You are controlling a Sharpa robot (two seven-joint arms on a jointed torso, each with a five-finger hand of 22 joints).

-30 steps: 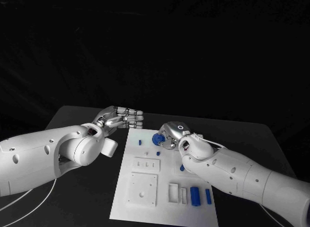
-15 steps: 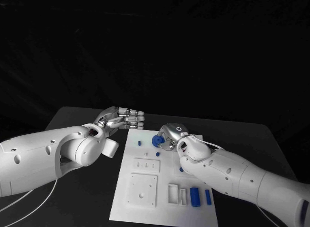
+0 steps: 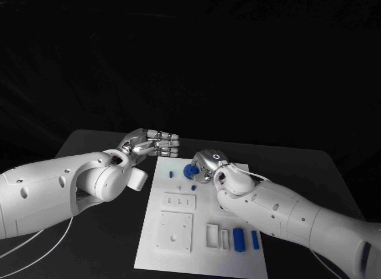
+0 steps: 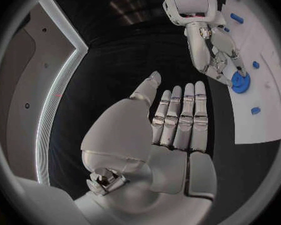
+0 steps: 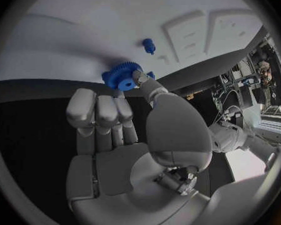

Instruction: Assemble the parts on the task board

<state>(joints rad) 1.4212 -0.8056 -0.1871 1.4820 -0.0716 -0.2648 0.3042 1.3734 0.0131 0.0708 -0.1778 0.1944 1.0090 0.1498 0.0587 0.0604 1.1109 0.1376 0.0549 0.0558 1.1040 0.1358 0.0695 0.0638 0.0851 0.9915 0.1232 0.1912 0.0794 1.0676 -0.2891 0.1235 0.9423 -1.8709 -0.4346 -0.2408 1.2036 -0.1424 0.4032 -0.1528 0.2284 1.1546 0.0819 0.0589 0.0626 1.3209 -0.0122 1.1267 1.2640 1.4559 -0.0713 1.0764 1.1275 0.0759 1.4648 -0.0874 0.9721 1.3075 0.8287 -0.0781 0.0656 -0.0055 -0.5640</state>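
Black tabletop (image 3: 98, 145) is being occupied along its middle by the flat white rectangular task board (image 3: 178, 247), which is lying lengthwise from the near edge toward the far edge. At the far end of the board a round blue toothed gear (image 3: 191, 170) is being pressed between the thumb tip and curled fingers of the silver right hand (image 3: 209, 165), which is being held low over that end; in the right wrist view the gear (image 5: 122, 76) is seen sitting on the white plate with the thumb tip touching its rim, and a small blue peg (image 5: 148, 45) is standing on the board just beyond it. The silver left hand (image 3: 148, 143) is being held off the board's far left corner, above the dark tabletop, with its fingers straight, set side by side, and nothing in them; the left wrist view is showing that flat palm (image 4: 172, 130) empty. Near the board's near right corner, two blue cylinders (image 3: 239, 239) are lying side by side beside a white block (image 3: 213, 236). Raised white square panels (image 3: 175, 232) are lying along the board's left side.
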